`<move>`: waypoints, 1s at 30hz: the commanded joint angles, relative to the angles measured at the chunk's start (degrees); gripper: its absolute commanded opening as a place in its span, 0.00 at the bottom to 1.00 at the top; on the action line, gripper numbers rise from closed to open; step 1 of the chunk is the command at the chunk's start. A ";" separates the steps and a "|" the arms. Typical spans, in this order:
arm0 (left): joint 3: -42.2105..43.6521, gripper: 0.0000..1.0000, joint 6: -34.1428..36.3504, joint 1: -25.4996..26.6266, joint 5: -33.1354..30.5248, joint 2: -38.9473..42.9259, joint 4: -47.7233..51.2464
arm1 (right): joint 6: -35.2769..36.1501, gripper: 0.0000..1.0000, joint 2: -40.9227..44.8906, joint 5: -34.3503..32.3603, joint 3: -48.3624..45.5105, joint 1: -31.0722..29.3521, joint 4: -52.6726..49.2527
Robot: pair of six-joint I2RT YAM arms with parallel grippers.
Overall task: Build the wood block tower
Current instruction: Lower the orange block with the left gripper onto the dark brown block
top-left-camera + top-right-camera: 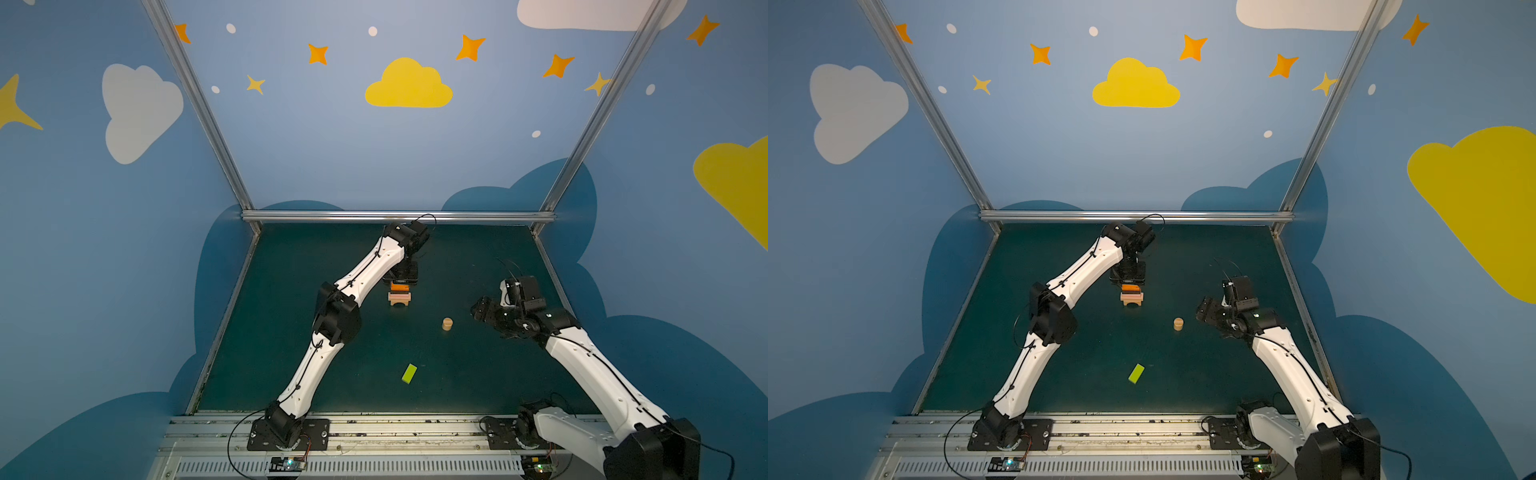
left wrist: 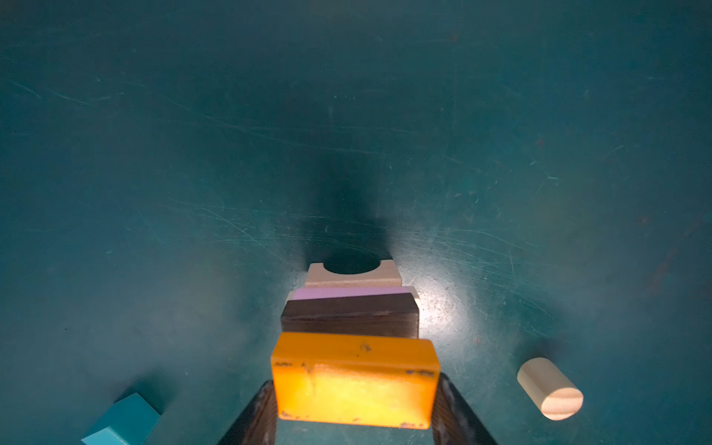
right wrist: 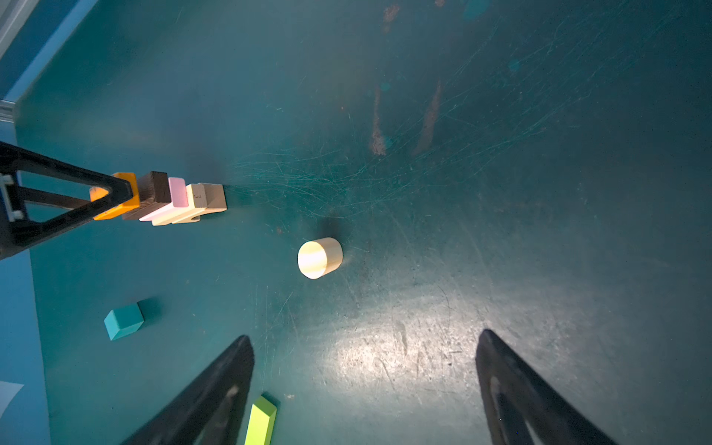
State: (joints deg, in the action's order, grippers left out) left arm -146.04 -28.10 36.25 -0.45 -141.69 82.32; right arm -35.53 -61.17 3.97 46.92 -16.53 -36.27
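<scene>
Wooden, light and stiff, the orange brick (image 2: 354, 379) looks smooth-painted and probably slippery. The left jaws clasp its short ends atop the tower (image 1: 400, 298), while the right jaws gape empty near the cylinder (image 1: 447, 323) beside the tower.

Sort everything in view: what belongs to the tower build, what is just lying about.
Belongs: tan wooden arch, tan wooden plank, pink brick, dark brown brick, orange brick between the left gripper's jaws.
Lying about: loose tan short cylinder, lime green brick, teal cube; fixtures: aluminium frame rail, circuit board.
</scene>
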 commanded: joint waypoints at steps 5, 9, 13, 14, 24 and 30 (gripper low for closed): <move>-1.36 0.57 -0.64 -0.24 -1.41 -1.30 1.11 | 0.24 0.88 -0.71 0.34 0.18 0.41 0.20; -1.36 0.58 -0.71 -0.22 -1.31 -1.40 0.92 | 0.37 0.89 -0.84 0.49 0.10 0.53 0.26; -1.36 0.58 -0.70 -0.21 -1.22 -1.65 0.91 | 0.35 0.88 -0.88 0.52 -0.12 0.54 0.53; -1.36 0.58 -0.71 -0.22 -1.30 -1.77 0.99 | 0.31 0.88 -0.88 0.59 -0.19 0.60 0.59; -1.36 0.60 -0.94 -0.22 -1.49 -1.96 1.04 | 0.37 0.89 -0.75 0.78 -0.68 0.85 0.91; -1.36 0.61 -0.93 -0.19 -1.49 -2.19 0.97 | 0.29 0.88 -0.80 0.87 -0.93 0.97 0.98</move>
State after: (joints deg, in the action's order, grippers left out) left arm -146.04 -28.77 36.27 -0.82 -142.52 82.35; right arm -35.53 -61.82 4.25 46.89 -15.84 -35.79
